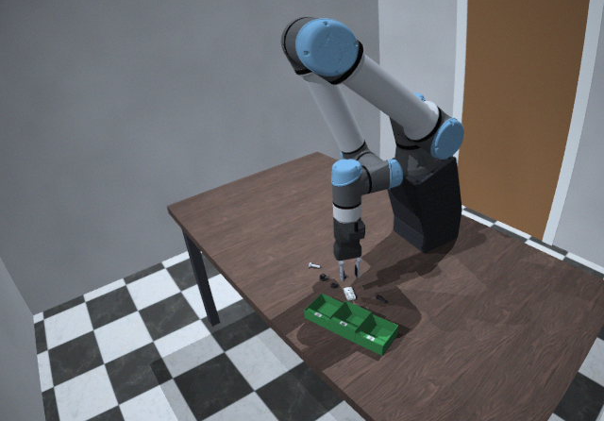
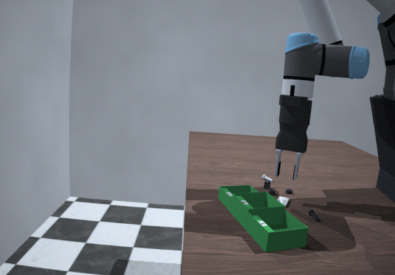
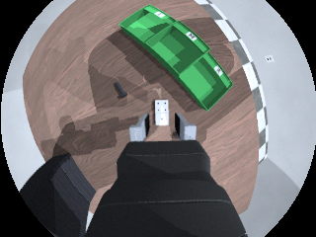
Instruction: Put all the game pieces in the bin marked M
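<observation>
A white domino [image 1: 348,293] [image 2: 283,200] [image 3: 161,113] lies flat on the table just behind the green three-compartment bin [image 1: 380,345] [image 2: 284,240] [image 3: 209,89]. A small black die [image 1: 322,277] [image 2: 266,184] lies to its left. My gripper [image 1: 350,273] [image 2: 286,171] [image 3: 162,120] is open and empty. It points straight down and hangs a little above the table, over the domino. In the wrist view the domino shows between the fingertips. The bin's white labels are too small to read.
A silver bolt [image 1: 313,264] [image 2: 266,178] lies at the far left. A black nut [image 1: 334,284] [image 2: 289,191] and another black round part [image 2: 271,192] lie near the die. A black screw [image 1: 380,297] [image 2: 313,215] [image 3: 120,89] lies right of the domino. The table's edge runs close in front of the bin.
</observation>
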